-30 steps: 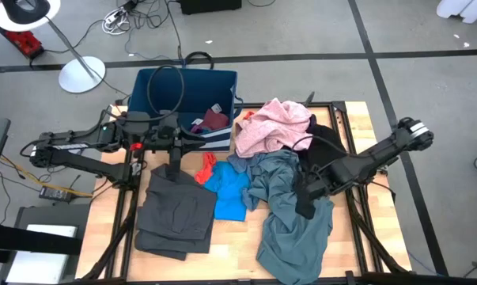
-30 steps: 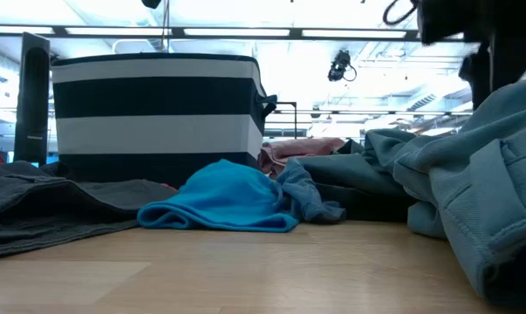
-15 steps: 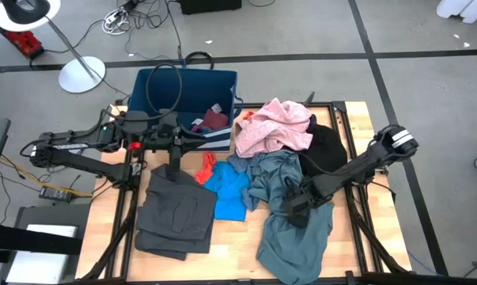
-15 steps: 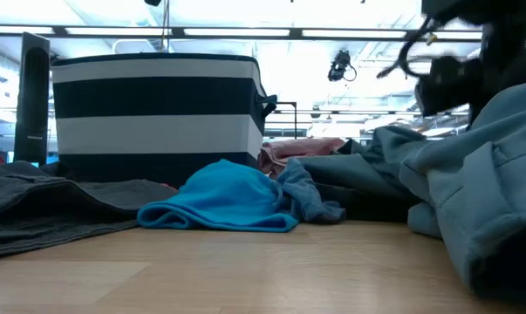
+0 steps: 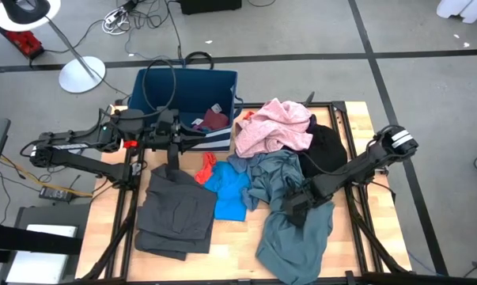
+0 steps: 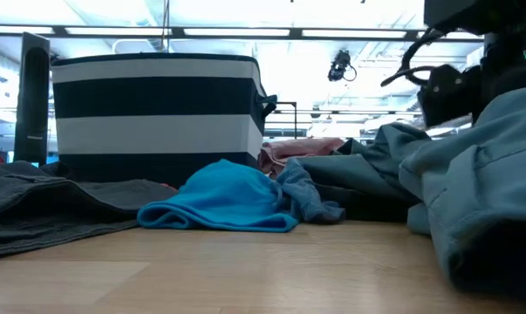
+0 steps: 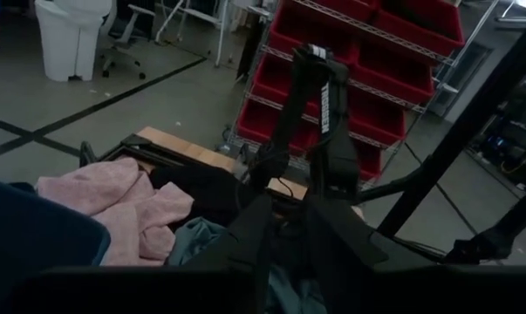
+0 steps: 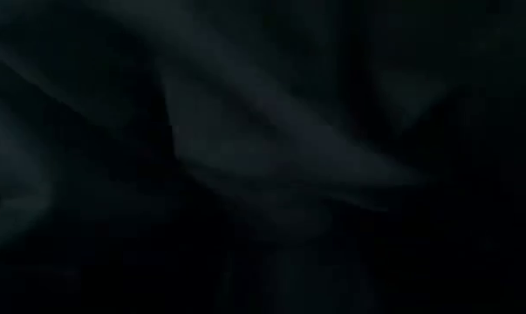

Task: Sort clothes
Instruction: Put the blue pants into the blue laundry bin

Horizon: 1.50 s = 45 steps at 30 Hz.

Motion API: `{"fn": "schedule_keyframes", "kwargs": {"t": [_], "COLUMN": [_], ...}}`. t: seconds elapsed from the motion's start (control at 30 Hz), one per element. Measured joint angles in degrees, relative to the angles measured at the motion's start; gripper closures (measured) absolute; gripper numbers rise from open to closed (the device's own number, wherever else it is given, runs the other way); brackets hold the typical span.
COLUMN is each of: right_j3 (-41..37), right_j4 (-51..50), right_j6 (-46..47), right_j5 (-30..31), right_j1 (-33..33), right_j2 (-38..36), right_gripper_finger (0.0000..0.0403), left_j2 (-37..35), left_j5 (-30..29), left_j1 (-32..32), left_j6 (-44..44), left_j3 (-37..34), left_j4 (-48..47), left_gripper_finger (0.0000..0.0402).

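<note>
My right wrist feed is nearly black, just dim fabric folds, so I cannot tell how the right end effector (image 5: 293, 212) is set; it is pressed down into the grey-blue garment (image 5: 289, 218) at lower centre-right. On the table (image 5: 238, 253) I count one pink garment (image 5: 276, 125), one black (image 5: 327, 149), one bright blue (image 5: 232, 190), one dark grey (image 5: 173, 212) and a red-orange scrap (image 5: 207, 165). A maroon piece (image 5: 213, 119) lies in the bin (image 5: 155, 87). The left end effector (image 5: 175, 138), fingers slightly apart, reaches level beside the bin.
</note>
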Motion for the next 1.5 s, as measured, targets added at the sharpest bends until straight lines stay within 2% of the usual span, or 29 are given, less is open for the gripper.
{"fn": "schedule_keyframes", "kwargs": {"t": [0.27,0.33,0.63,0.73,0.87,1.1,1.5], "right_j3": [0.0,0.03,1.38,5.88,15.73,36.1,70.02], "right_j4": [-4.48,-5.02,-9.32,-13.08,-18.88,-24.94,-20.47], "right_j6": [2.99,4.2,12.66,12.8,9.93,-0.54,-25.83], "right_j5": [-1.31,-1.34,-0.94,2.53,9.15,17.72,18.2], "right_j1": [0.03,0.04,-0.02,-0.01,-0.58,-4.77,-15.37], "right_j2": [-11.59,-14.93,-27.04,-28.47,-28.56,-23.99,-7.15], "right_gripper_finger": [0.0358,0.039,0.0399,0.04,0.0401,0.0402,0.0403], "left_j2": [0.0,0.0,0.0,0.0,0.0,0.0,0.0], "left_j5": [0.11,0.15,0.15,0.15,0.15,0.15,0.54], "left_j1": [0.0,0.0,0.0,0.0,0.0,0.0,0.0], "left_j6": [0.02,0.02,0.04,0.04,0.07,0.07,0.07], "left_j3": [0.0,0.0,0.0,0.0,0.0,0.0,0.0], "left_j4": [-0.09,-0.15,-0.15,-0.14,-0.14,-0.03,1.64], "left_gripper_finger": [0.0321,0.0321,0.0321,0.0321,0.0321,0.0321,0.0321]}}
